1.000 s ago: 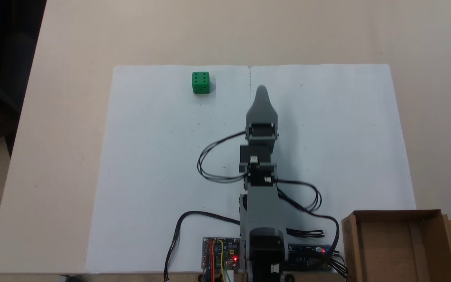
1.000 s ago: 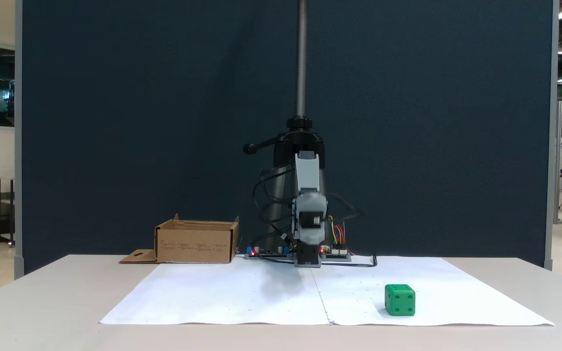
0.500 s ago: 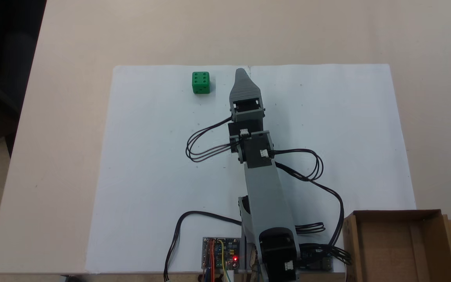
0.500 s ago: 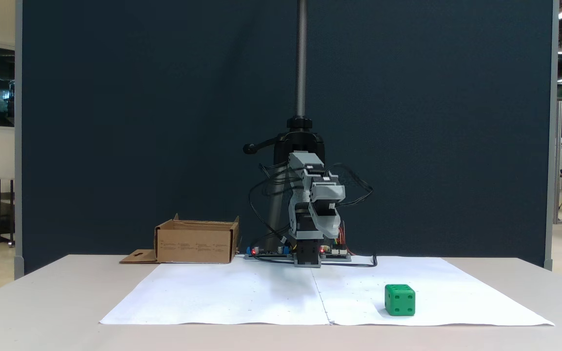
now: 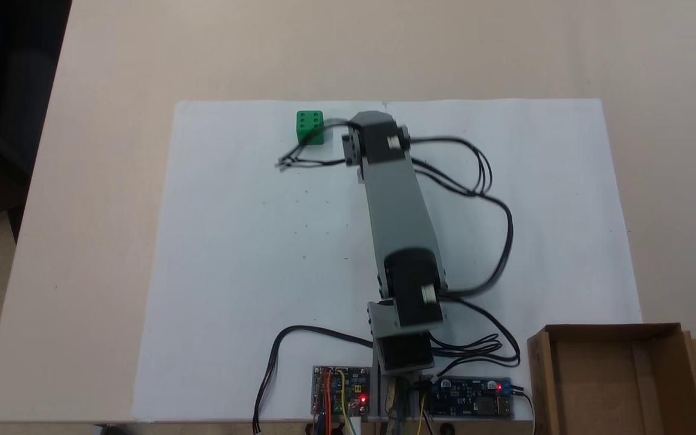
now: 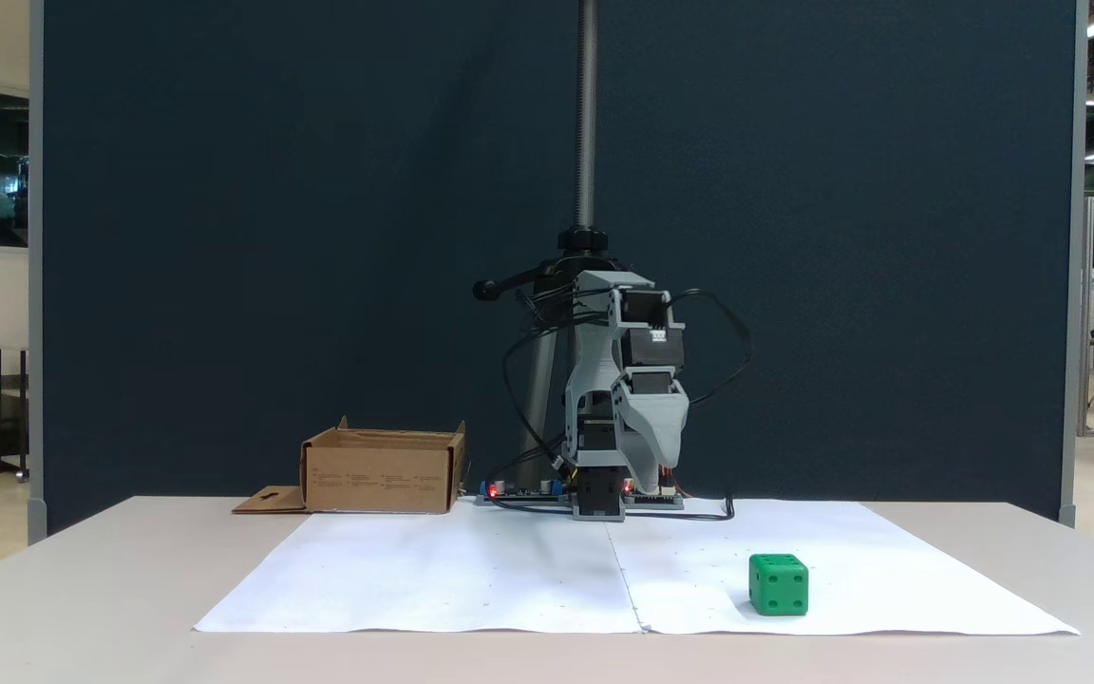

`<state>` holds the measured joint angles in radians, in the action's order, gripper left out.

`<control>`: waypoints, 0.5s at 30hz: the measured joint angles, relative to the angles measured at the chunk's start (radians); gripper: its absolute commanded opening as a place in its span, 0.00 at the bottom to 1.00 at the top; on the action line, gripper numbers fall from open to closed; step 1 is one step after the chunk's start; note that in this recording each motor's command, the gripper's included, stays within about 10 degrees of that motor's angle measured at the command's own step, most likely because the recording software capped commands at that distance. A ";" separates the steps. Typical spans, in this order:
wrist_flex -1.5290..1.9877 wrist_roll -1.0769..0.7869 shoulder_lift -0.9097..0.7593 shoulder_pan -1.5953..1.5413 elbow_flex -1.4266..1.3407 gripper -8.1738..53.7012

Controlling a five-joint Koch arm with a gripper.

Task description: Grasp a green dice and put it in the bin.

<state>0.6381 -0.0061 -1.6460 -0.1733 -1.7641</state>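
Counter (image 5: 112,254): pale tabletop carrying a white paper sheet (image 5: 233,254) that spans most of its middle.
Green dice (image 5: 310,127): rests on the paper near the sheet's far edge as the top-down fixed view shows it, left of the sheet's centre seam; in the front fixed view (image 6: 779,584) it sits near the sheet's front edge, right of centre. Nothing touches it.
Bin (image 5: 656,331): brown cardboard box at the counter's near right corner in the top-down fixed view, beside the arm's base, with the cutout flap on its outer side; in the front fixed view (image 6: 381,472) it stands at the back left. Well apart from the dice.
Arm (image 5: 399,211): stretched from its base at the near edge toward the far edge of the paper, its wrist just beside the dice in the top-down fixed view.
Tool (image 6: 653,470): points downward, raised above the paper, apart from the dice. One grey jaw faces the camera; whether the jaws are parted or together cannot be told.
Step in hand: approach; the dice is not yet grasped.
Next move, as judged: shift sideways over the dice, part the jaws wide enough to straddle two opposite faces, then descend.
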 measured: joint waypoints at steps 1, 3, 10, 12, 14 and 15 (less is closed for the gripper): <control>0.048 0.000 0.038 0.000 0.063 0.81; 0.138 0.009 0.110 0.000 0.170 0.81; 0.433 0.170 0.285 -0.026 0.425 0.81; 0.492 0.225 0.319 -0.038 0.482 0.81; 0.512 0.275 0.334 -0.040 0.515 0.81; 0.514 0.295 0.333 -0.041 0.522 0.81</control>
<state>1.1520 0.2884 -1.3131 -0.2148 -1.2425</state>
